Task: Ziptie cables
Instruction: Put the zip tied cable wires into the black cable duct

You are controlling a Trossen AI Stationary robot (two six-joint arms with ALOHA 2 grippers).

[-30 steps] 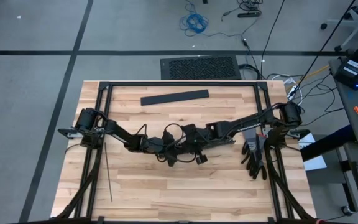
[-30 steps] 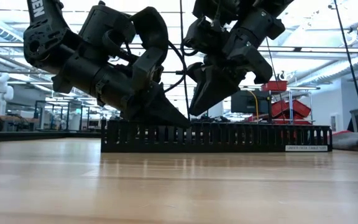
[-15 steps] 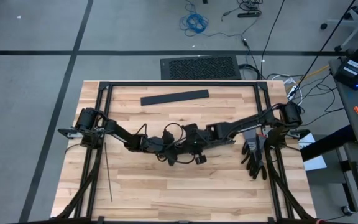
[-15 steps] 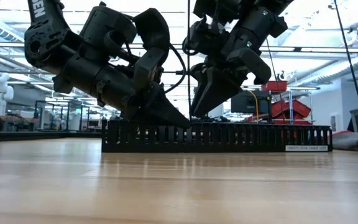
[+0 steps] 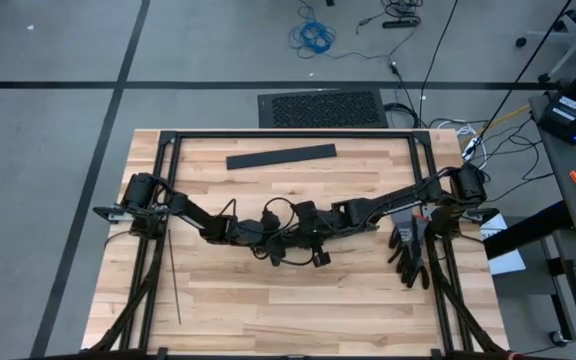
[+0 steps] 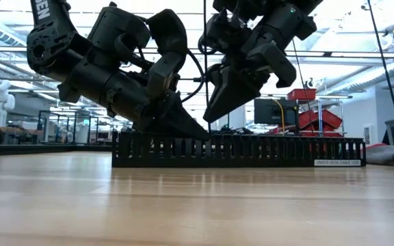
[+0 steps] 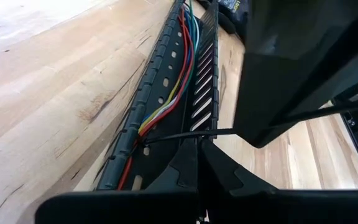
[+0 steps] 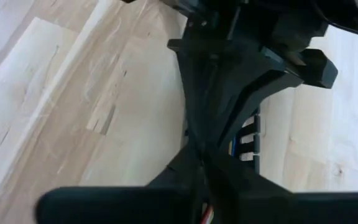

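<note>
Two grippers meet over the middle of the wooden table (image 5: 268, 310), right above the black slotted duct (image 6: 265, 152) that holds the cables (image 7: 166, 102). In the left wrist view the red, yellow, white and green wires run lengthwise along the duct's channel, between its slotted walls.

The left gripper (image 6: 183, 126) has its fingers pressed together with no gap showing, its tip down at the duct's top edge, just over the wires. A thin dark strand (image 7: 179, 135), probably one of the zipties, crosses the channel over the wires and runs up to these closed fingers; whether they actually pinch it is hard to make out, since the fingertips hide the spot. The left arm reaches in from the table's left side, low and stretched out, wrist angled shallowly down.

The right gripper (image 6: 219, 102) hangs just beside the left one, tilted, its tip slightly above the duct and clear of it. Its fingers look drawn nearly together, and a thin dark ziptie runs between them. The right arm comes across from the right side, elbow raised, wrist pitched down toward the same point.

More thin dark zipties (image 5: 173, 280) lie straight on the table near its left edge, well apart from both grippers. A flat black bar (image 5: 281, 156) rests near the far edge.
</note>
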